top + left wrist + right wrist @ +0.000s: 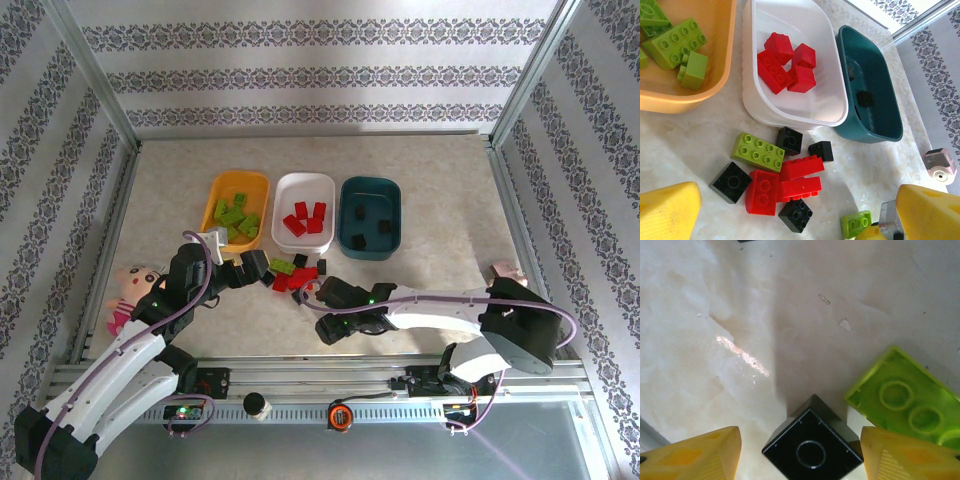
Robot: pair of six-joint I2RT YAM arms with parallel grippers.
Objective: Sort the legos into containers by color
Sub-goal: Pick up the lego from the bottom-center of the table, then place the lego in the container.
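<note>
The small black square studded plastic brick (812,452) lies near the white rounded plastic tray (304,180), on its arm side, between the parted fingers of the right gripper (800,440), not yet pinched; light, rigid and slick, it sits cornerwise, so it is probably best squeezed across flat walls; the left gripper (800,215) hangs wide and empty above the loose bricks (785,180) before that tray.

No text, label, brand or number can be read in any view. The studs of the bricks (799,167), at lower centre of the left wrist view, are too small to show lettering.
</note>
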